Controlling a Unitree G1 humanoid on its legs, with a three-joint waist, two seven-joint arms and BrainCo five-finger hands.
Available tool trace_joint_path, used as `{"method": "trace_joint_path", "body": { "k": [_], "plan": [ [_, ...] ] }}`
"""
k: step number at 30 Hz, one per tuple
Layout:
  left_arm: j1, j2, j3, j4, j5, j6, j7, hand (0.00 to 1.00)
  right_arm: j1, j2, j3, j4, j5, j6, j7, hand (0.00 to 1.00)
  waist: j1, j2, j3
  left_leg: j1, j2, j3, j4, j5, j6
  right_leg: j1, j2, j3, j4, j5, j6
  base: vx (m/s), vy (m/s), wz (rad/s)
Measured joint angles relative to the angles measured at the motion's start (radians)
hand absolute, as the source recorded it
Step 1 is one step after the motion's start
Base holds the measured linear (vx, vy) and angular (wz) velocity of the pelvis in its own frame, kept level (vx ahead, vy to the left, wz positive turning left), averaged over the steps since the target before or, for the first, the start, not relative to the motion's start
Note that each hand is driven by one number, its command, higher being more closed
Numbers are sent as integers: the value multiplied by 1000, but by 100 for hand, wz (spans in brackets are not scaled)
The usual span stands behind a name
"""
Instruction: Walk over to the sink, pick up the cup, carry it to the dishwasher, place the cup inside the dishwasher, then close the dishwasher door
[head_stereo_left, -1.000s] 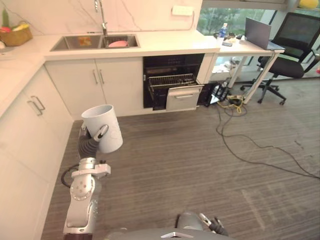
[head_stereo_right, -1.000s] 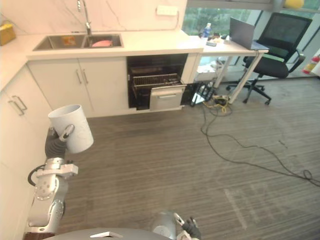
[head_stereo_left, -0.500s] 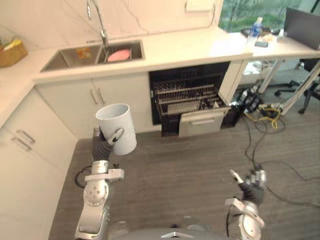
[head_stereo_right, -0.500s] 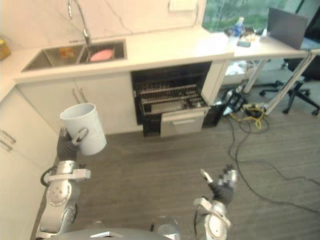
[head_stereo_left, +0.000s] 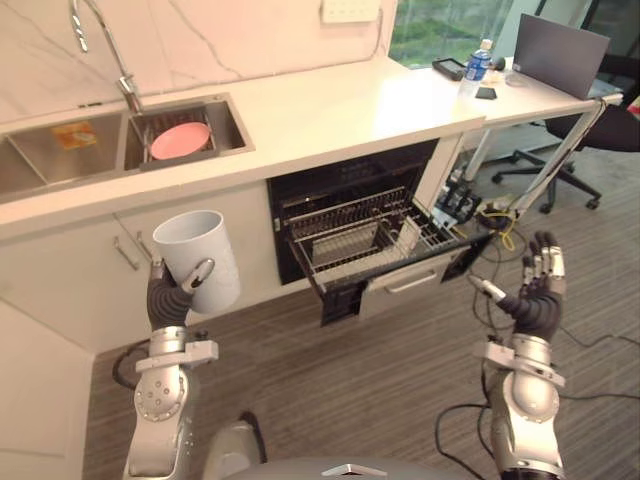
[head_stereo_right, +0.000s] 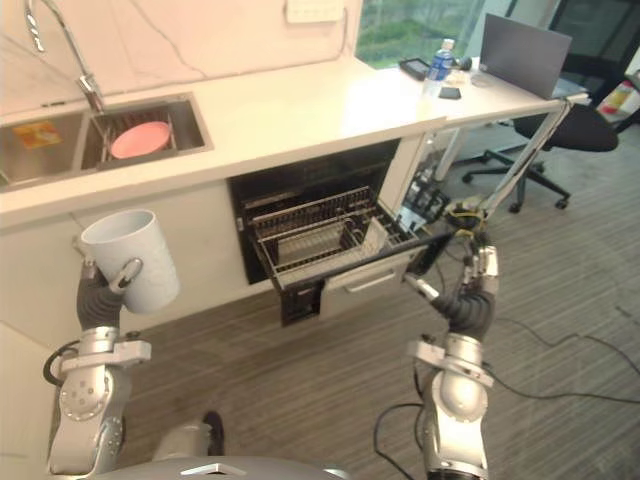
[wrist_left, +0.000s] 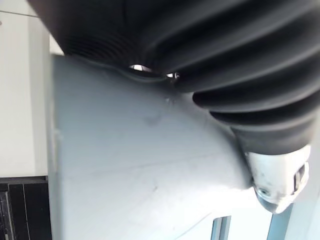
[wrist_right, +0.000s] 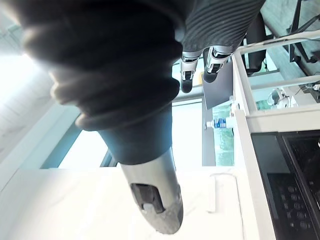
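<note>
A pale blue-grey cup (head_stereo_left: 199, 259) stands upright in my left hand (head_stereo_left: 172, 297), whose thumb and fingers curl round its lower side; up close the cup's wall (wrist_left: 135, 170) lies against the palm. I hold it at chest height in front of the white cabinets, left of the dishwasher (head_stereo_left: 352, 214). The dishwasher is open, its wire rack (head_stereo_left: 372, 236) pulled out over the lowered door (head_stereo_left: 400, 285). My right hand (head_stereo_left: 538, 290) is raised to the right of the rack, fingers straight and holding nothing.
A sink (head_stereo_left: 120, 148) with a pink plate (head_stereo_left: 180, 139) and a tall tap (head_stereo_left: 103, 48) sits in the white counter (head_stereo_left: 340, 106) at the left. A desk with a laptop (head_stereo_left: 560, 42) and bottle (head_stereo_left: 478, 61), an office chair and floor cables are at the right.
The view has closed in on the dishwasher and shifted right along the counter. My right hand has risen higher beside the rack. The cup stays in my left hand.
</note>
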Motion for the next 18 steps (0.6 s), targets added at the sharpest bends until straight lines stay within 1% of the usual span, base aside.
{"method": "trace_joint_path", "body": {
  "k": [1, 2, 3, 4, 5, 6, 7, 8, 9, 10, 11, 12, 13, 14, 15, 16, 17, 18],
  "plan": [
    [-10, 2, 5, -2, 33, 0, -1, 100, -1, 2, 18, -42, 0, 1, 0, 0, 4, -1, 0, 6, -27, 9, 41, -51, 19, -55, -45, 0, 126, 84, -3, 392, 422, 18],
    [-23, 7, 15, -3, 73, 1, -2, 100, -3, 11, 44, -75, -14, 1, 0, 0, 7, -3, 1, 28, -53, 19, 64, -97, 45, -111, -97, 2, 258, 199, -4, 464, 485, 13],
    [-26, 8, 17, -4, 86, 3, -4, 100, -9, 15, 65, -81, -19, 1, 0, 0, 10, -5, 3, 47, -64, 25, 67, -115, 53, -143, -121, -1, 334, 232, -6, 388, 374, 3],
    [-26, 8, 26, -6, 98, 6, -4, 100, -18, 20, 97, -80, -46, 5, -1, 0, 14, 0, 6, 79, -73, 27, 63, -137, 66, -194, -146, -14, 450, 224, -20, 366, 298, -9],
    [-25, 12, 27, -6, 98, 19, -3, 100, -23, 25, 135, -79, -78, 13, -2, 0, 19, 18, 17, 135, -74, 27, 40, -154, 73, -241, -146, -54, 554, 177, -42, 342, 259, -12],
    [-21, 16, 26, -5, 97, 26, -1, 100, -26, 34, 154, -78, -90, 19, -2, 0, 22, 32, 22, 181, -74, 27, 4, -156, 74, -271, -132, -91, 578, 142, -49, 330, 242, -12],
    [-20, 19, 24, -6, 96, 27, 4, 100, -30, 44, 166, -78, -92, 19, -4, 0, 21, 41, 28, 222, -73, 27, -36, -155, 73, -303, -101, -121, 560, 101, -45, 290, 199, -12],
    [-20, 28, 24, -7, 95, 26, 5, 100, -32, 49, 174, -78, -100, 19, -14, 0, 19, 45, 30, 264, -72, 29, -81, -153, 71, -347, -53, -158, 486, 55, -36, 261, 125, -7],
    [-20, 35, 25, -7, 95, 25, 4, 100, -30, 48, 172, -79, -116, 20, -31, 0, 14, 43, 31, 297, -70, 30, -117, -154, 71, -381, -1, -202, 367, 27, -15, 295, 102, -3],
    [-19, 37, 24, -7, 93, 25, 3, 100, -30, 48, 172, -80, -116, 20, -41, 0, 13, 42, 31, 308, -70, 32, -132, -154, 68, -388, 20, -225, 301, 26, -10, 235, 55, 3],
    [-13, 40, 24, -5, 91, 22, 0, 100, -30, 49, 172, -82, -103, 22, -48, 0, 7, 32, 34, 336, -76, 32, -149, -163, 54, -391, 46, -285, 152, 85, -39, 313, 48, -7],
    [-12, 44, 24, -1, 91, 16, -2, 100, -31, 50, 172, -82, -85, 25, -47, 0, 7, 6, 38, 367, -96, 37, -153, -181, 43, -390, 52, -332, 63, 159, -91, 218, 30, -16],
    [-9, 37, 19, 9, 93, 14, 0, 100, -31, 45, 173, -82, -81, 30, -47, 0, 10, 13, 37, 376, -94, 37, -152, -189, 38, -377, 54, -335, 57, 145, -98, 351, 30, -26],
    [-5, 31, 0, 19, 93, 14, 6, 100, -31, 45, 173, -82, -82, 41, -48, 0, 8, 36, 27, 368, -74, 39, -148, -193, 33, -368, 79, -334, 16, 144, -98, 274, -2, -13],
    [-14, 32, -16, 19, 93, 9, 5, 100, -31, 44, 174, -82, -82, 44, -52, 0, 0, 44, 28, 357, -66, 36, -147, -194, 31, -363, 100, -336, -29, 143, -98, 326, -11, -4],
    [-22, 31, -22, 20, 92, 8, 4, 100, -32, 44, 174, -82, -82, 48, -58, 0, -1, 48, 31, 350, -61, 34, -144, -195, 30, -354, 114, -336, -55, 143, -98, 228, -25, -4],
    [-29, 28, -31, 20, 81, 7, 2, 100, -33, 45, 175, -82, -81, 63, -71, 0, 0, 56, 39, 353, -51, 34, -140, -195, 30, -328, 137, -336, -107, 144, -97, 155, -14, -11],
    [-28, 26, -32, 20, 74, 7, -1, 100, -32, 45, 176, -82, -83, 68, -82, 0, 0, 59, 41, 358, -47, 32, -138, -195, 30, -314, 146, -333, -125, 146, -94, 163, 7, -20]
  ]
}}
